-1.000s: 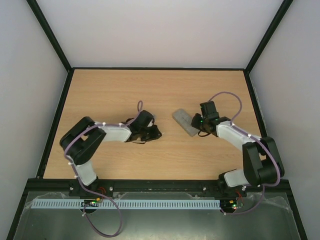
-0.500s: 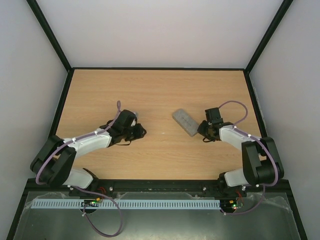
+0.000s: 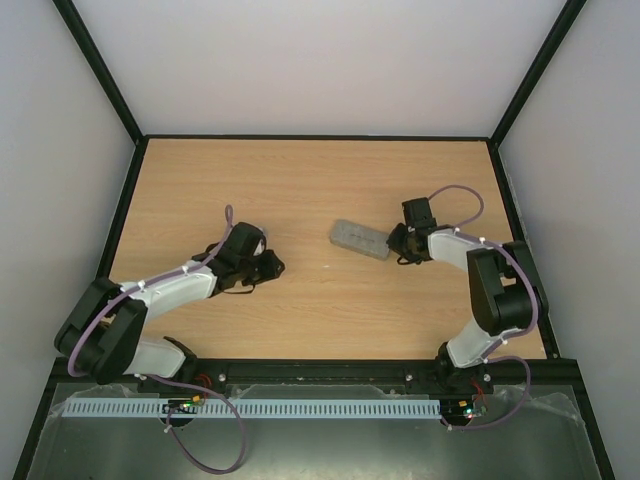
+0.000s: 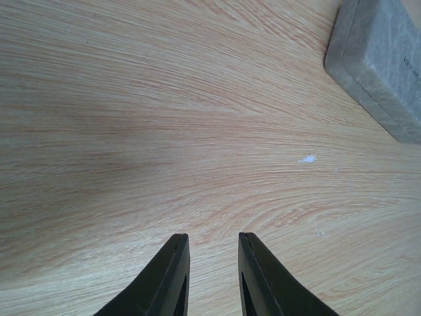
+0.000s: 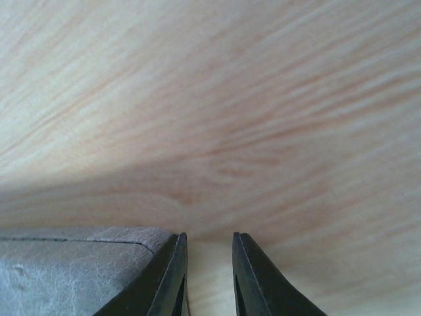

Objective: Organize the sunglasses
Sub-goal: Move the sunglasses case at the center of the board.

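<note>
The sunglasses are not in view. A closed grey rectangular case (image 3: 359, 239) lies flat on the wooden table (image 3: 300, 180), right of the middle. My right gripper (image 3: 394, 245) is low at the case's right end, its jaws slightly apart with nothing between them. In the right wrist view the gripper (image 5: 209, 234) has its left finger against the case's corner (image 5: 72, 270). My left gripper (image 3: 276, 266) is left of the case and apart from it, low over bare wood. In the left wrist view it (image 4: 212, 235) is slightly open and empty, with the case (image 4: 381, 59) at top right.
A black frame (image 3: 110, 250) borders the table on all sides, with white walls behind it. A small white speck (image 4: 306, 158) lies on the wood ahead of the left gripper.
The case has slid left and turned to lie closer to level, with the right gripper following at its right end. The left gripper has drawn back to the left, away from the case.
</note>
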{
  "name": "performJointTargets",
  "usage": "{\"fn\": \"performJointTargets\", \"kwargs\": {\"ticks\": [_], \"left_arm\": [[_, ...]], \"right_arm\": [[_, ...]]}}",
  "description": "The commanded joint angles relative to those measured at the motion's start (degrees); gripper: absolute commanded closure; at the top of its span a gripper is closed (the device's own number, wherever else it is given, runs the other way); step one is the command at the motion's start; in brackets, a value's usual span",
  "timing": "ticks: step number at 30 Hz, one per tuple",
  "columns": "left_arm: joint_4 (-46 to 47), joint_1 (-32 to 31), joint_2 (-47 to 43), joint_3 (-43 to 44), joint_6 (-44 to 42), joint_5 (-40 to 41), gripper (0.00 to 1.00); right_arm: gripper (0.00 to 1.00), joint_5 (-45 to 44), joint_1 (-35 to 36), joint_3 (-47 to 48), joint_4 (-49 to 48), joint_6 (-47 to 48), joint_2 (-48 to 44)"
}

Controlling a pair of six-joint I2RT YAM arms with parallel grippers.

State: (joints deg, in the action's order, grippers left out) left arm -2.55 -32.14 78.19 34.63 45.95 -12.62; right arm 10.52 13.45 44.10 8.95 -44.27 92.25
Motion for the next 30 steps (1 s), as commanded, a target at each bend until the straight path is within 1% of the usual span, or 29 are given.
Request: {"fn": "performJointTargets", "kwargs": {"ticks": [1,7,14,20,30], "left_arm": [[-1.61,0.99,-1.48,-0.39,-1.1,-0.37,0.76],[-2.9,2.36,-2.61,-0.36,-1.85,-0.08,0.76],[-4.4,5.18,-3.63,-0.29,-3.16,-0.07,0.76],[-5.43,6.8,-4.47,0.14,-3.84,-0.13,0.76],[-5.54,8.03,-4.27,1.29,-4.03,0.2,0.76]], "right_arm": [[0.77,-0.23,-0.08,4.25,0.23,0.49,3.8],[0.77,2.66,0.19,6.52,-0.74,0.77,6.97],[0.76,2.58,4.21,8.31,-0.32,0.67,8.53],[0.76,2.62,6.88,7.38,-1.96,-0.74,8.58],[0.75,2.69,8.08,10.5,-1.62,-0.27,10.57]]}}
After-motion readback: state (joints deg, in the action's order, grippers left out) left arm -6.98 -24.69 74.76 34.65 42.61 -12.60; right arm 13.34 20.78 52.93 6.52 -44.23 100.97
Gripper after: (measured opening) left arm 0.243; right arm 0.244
